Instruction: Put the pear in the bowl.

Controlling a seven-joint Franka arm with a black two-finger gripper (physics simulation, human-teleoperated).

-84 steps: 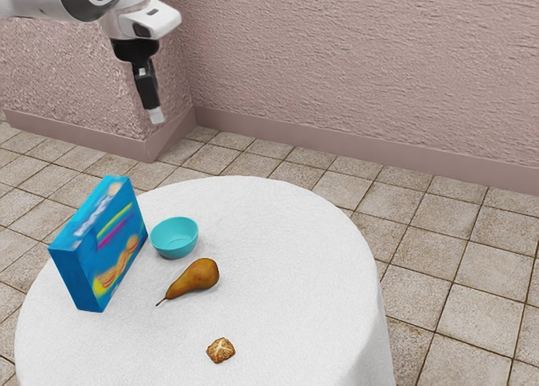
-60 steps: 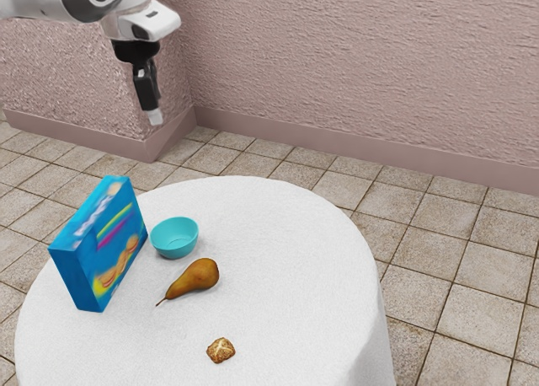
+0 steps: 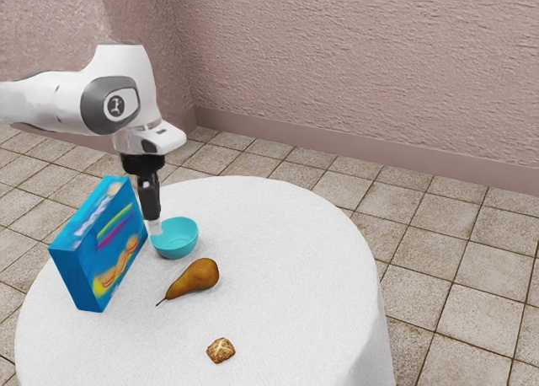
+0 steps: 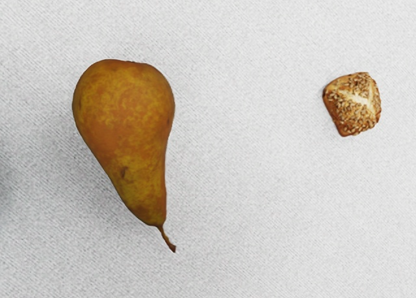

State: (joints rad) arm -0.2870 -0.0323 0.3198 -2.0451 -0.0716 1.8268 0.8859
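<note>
I can't tell whether my end effector [image 3: 155,227], near the bowl [image 3: 178,240], is spread or pressed together. The pear [image 3: 195,276] lies outside it, on the table [image 3: 303,268], whose cloth runs widely toward the exterior view's right edge.

My gripper [image 3: 155,227] was black, pale-tipped. Beside the turquoise bowl [image 3: 175,239] were a blue carton [image 3: 99,243], streaked yellow and magenta, and a mottled amber-brown pear [image 4: 123,116]; farther from it, a golden-brown seeded roll [image 4: 352,109], cream-scored.
</note>
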